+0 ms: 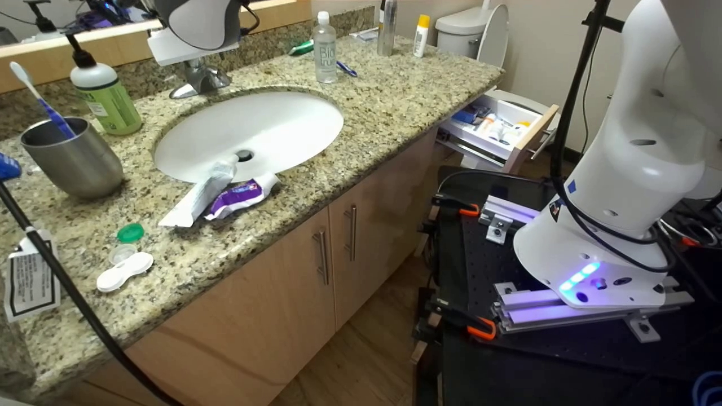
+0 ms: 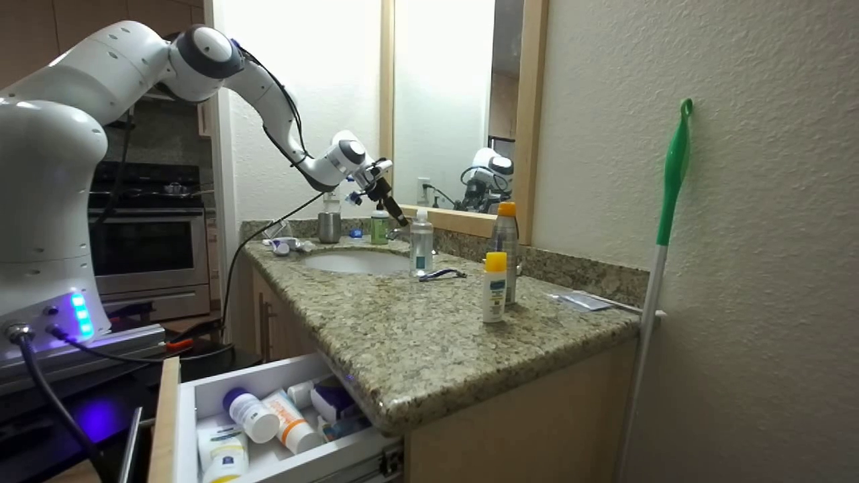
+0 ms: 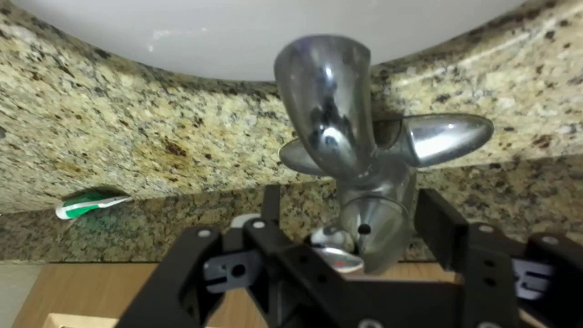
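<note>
While the pincer stands unclenched | chrome faucet shows between its jaws, wrist view

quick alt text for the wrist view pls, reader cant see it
Open black pincer at the bottom, a chrome faucet showing between its jaws. Above, a white sink in a speckled stone counter; at left, a green-and-white item lies by the backsplash.
</note>
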`<state>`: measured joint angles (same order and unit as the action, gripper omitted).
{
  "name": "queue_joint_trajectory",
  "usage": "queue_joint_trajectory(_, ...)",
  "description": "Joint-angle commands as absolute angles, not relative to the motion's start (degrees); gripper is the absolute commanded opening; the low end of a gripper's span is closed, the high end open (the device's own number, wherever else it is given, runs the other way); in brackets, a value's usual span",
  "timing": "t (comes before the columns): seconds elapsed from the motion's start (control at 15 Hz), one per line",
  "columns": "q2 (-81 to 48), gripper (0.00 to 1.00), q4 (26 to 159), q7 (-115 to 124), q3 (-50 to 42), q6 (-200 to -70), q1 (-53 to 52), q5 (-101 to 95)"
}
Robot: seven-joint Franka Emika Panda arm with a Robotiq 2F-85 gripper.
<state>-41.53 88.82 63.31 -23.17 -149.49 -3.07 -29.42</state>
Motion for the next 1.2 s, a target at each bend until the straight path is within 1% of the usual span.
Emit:
queue_joint_trajectory(0.0,-41.0,0.46,88.3,55.9,-20.0,-144.4,-0.7,-23.3)
queue_joint_trajectory(0.27,-40.9,0.19,87.3,55.9,-21.5,-144.0,-1.6,-21.1)
queue_joint_trajectory(0.33,-40.6,0.23,87.0,56.4,-22.0,-144.2,-1.8,-21.4)
queue_joint_trajectory(0.4,-40.3,0.37,86.9,57.2,-22.6,-144.5,-2.1,-21.7)
queue_joint_trajectory(0.6,-40.8,0.07,86.4,58.5,-24.1,-144.8,-2.6,-22.9)
queue_joint_trajectory(0.8,-40.6,0.06,86.8,58.9,-24.0,-144.9,-2.8,-22.7)
queue_joint_trajectory(1.0,-39.5,0.06,87.5,63.0,-25.3,-148.3,-3.8,-23.7)
queue_joint_trajectory(1.07,-39.3,0.01,87.4,64.8,-26.3,-150.1,-4.4,-24.6)
queue_joint_trajectory(1.13,-39.2,0.00,87.5,66.8,-27.6,-152.0,-5.2,-25.7)
